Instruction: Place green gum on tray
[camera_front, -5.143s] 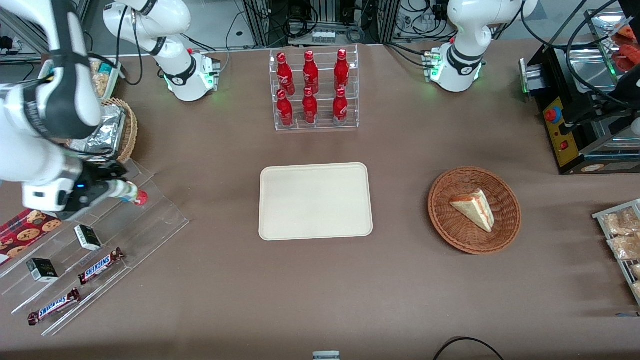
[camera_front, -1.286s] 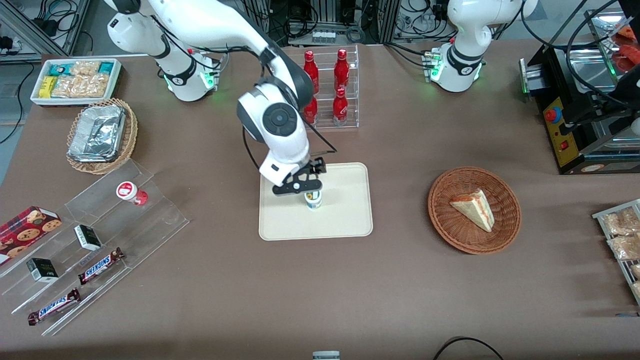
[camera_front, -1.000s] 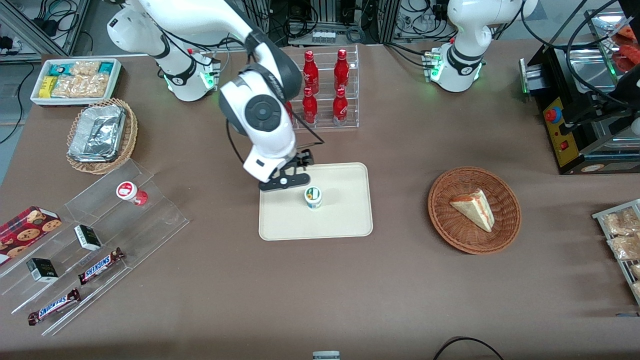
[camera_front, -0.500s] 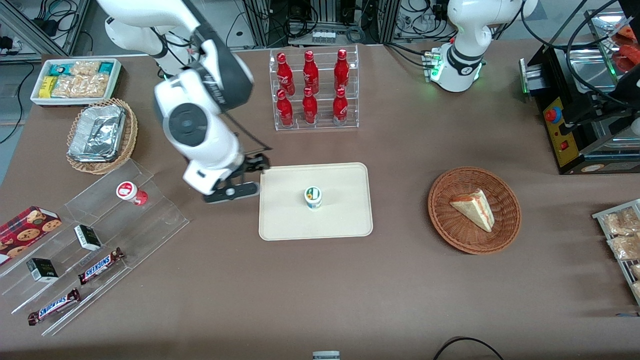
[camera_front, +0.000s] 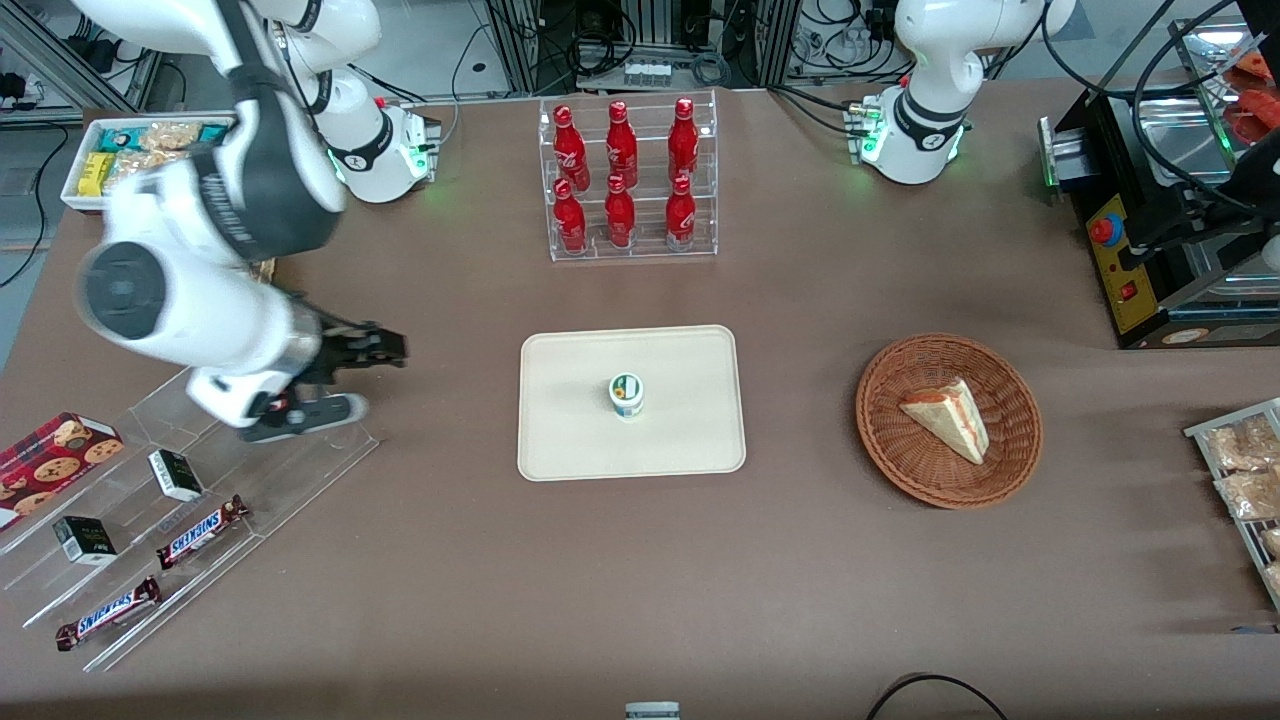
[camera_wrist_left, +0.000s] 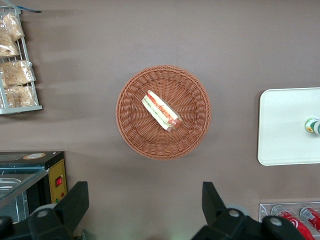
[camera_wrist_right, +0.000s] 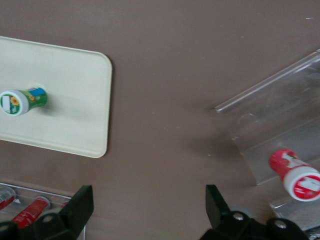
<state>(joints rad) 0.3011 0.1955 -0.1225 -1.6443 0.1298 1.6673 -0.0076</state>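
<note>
The green gum (camera_front: 627, 394) stands upright on the cream tray (camera_front: 690, 440), near its middle, with nothing touching it. The right wrist view shows the same green gum (camera_wrist_right: 22, 101) on that tray (camera_wrist_right: 75, 115). In the left wrist view the gum (camera_wrist_left: 313, 125) sits on the tray (camera_wrist_left: 282, 130) at the picture's edge. My gripper (camera_front: 363, 378) is open and holds nothing. It hovers off the tray, toward the working arm's end of the table, above the edge of the clear acrylic stand (camera_front: 300, 470). Its black fingers (camera_wrist_right: 82, 202) spread wide over bare tabletop.
A red bottle (camera_wrist_right: 295, 176) stands upright on the acrylic stand, whose steps hold Snickers bars (camera_front: 202, 531) and small boxes. A rack of red bottles (camera_front: 625, 180) stands farther from the camera than the tray. Toward the parked arm's end is a wicker basket (camera_front: 1010, 470) with a sandwich.
The gripper let go of the green gum on the tray, then rose and swung away toward the acrylic stand. The gum has stayed upright in place.
</note>
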